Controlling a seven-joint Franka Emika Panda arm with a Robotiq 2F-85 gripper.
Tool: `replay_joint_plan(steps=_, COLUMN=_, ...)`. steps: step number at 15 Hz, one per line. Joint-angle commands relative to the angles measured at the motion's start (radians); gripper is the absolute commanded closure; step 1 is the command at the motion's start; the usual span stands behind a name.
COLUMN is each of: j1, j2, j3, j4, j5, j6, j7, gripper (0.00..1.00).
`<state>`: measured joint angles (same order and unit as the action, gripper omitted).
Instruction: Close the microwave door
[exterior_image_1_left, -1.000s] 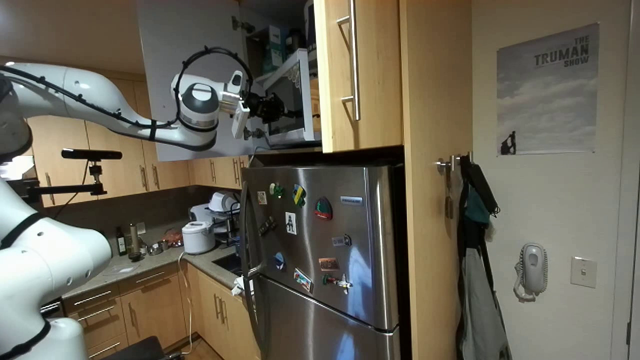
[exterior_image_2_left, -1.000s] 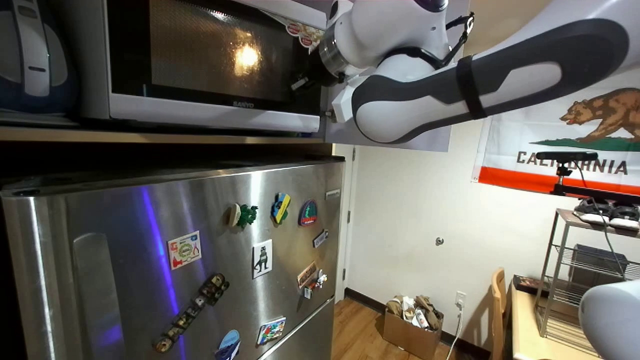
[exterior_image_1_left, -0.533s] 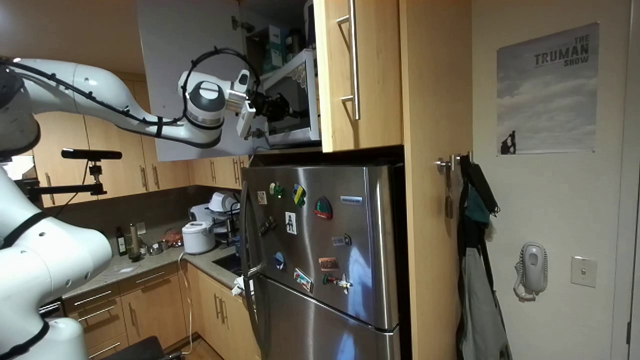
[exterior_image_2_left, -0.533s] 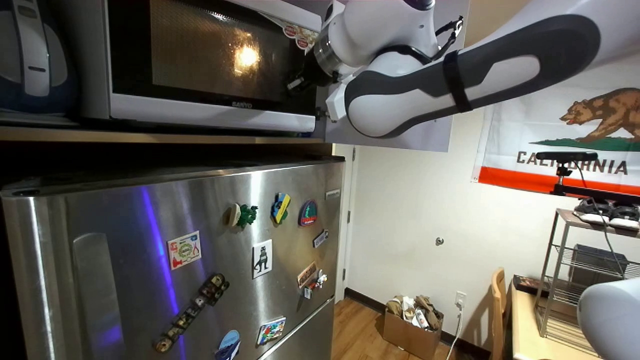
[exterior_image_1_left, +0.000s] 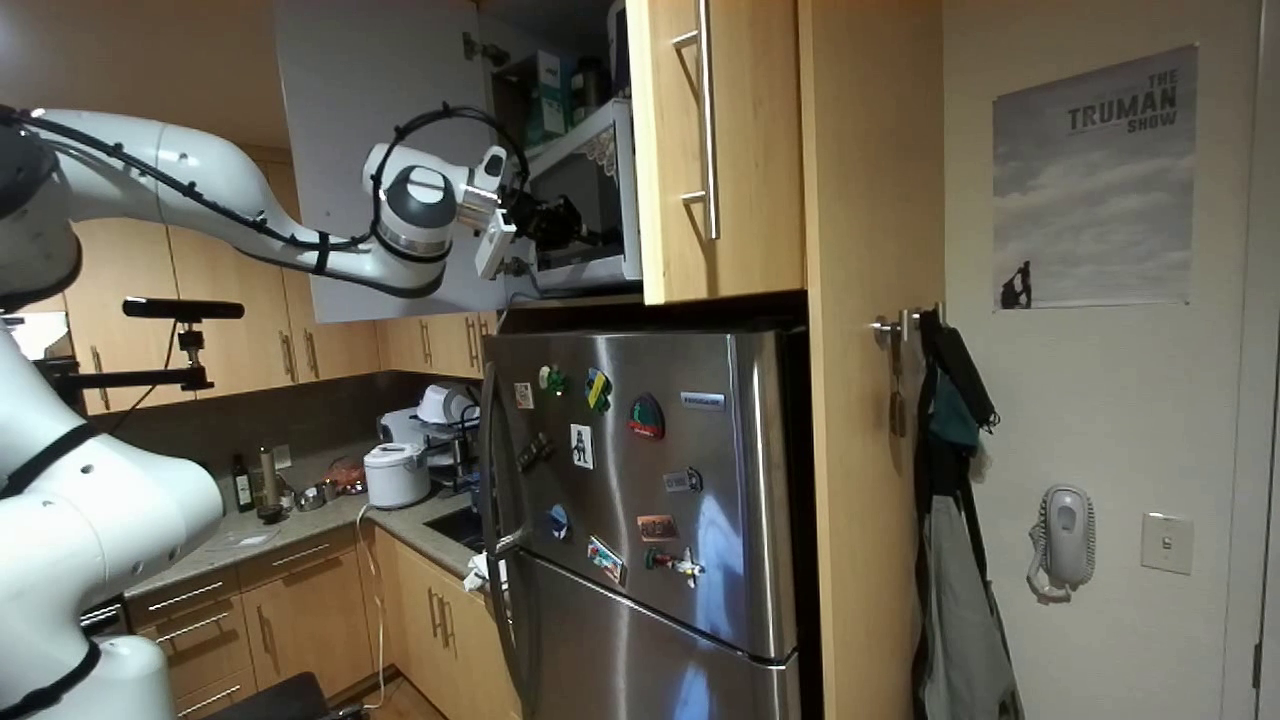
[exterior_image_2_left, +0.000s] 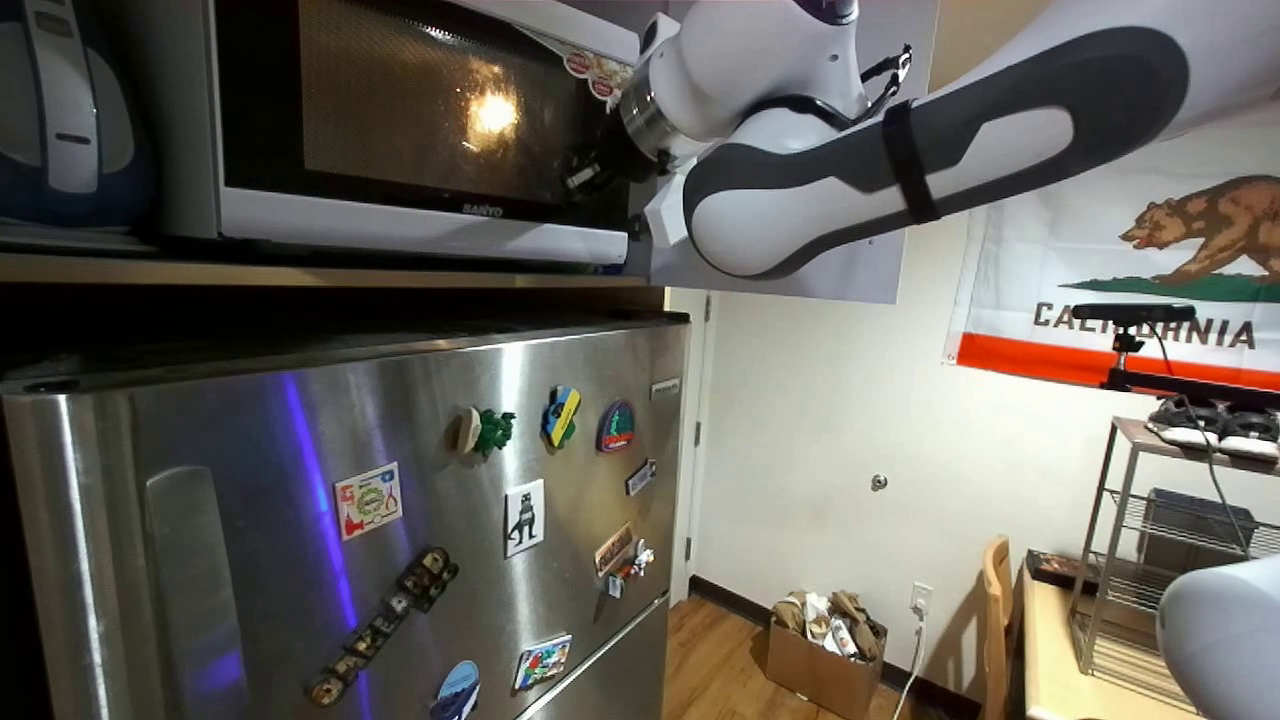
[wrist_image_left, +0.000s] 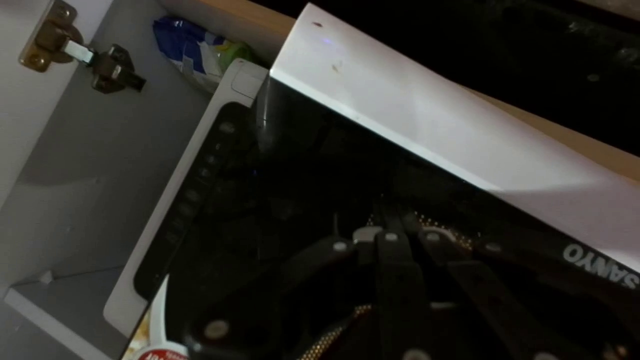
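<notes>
as the gripper (exterior_image_2_left: 580, 178) points at the microwave door (exterior_image_2_left: 410, 120), fingers pressed together, contact hard to judge in the dim wrist view, the dark-windowed door at the front of the silver-white microwave (wrist_image_left: 189, 200), on a shelf (exterior_image_2_left: 380, 275) above the steel fridge (exterior_image_1_left: 620, 475)

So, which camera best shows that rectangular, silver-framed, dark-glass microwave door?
An exterior view: the dark-glass microwave door faces that camera broadly, though cropped and partly covered by the black jointed claw. An exterior view also shows the door slanted, partly behind the claw; the wrist view gives only a dim, partial close-up.
</notes>
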<state>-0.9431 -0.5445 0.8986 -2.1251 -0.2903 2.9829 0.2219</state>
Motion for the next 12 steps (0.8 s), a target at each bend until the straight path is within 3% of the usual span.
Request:
replay_joint_plan(steps=1, j1=-0.001, j2=-0.015, j3=0.003, j4=-0.012, j5=-0.016, j6=-0.015, j7=0.028, gripper=0.99)
replay_joint_plan(steps=12, j1=-0.176, j2=0.014, j3=0.133, j4=0.086, j5=-0.011, j6=-0.018, j7=0.074, gripper=0.99)
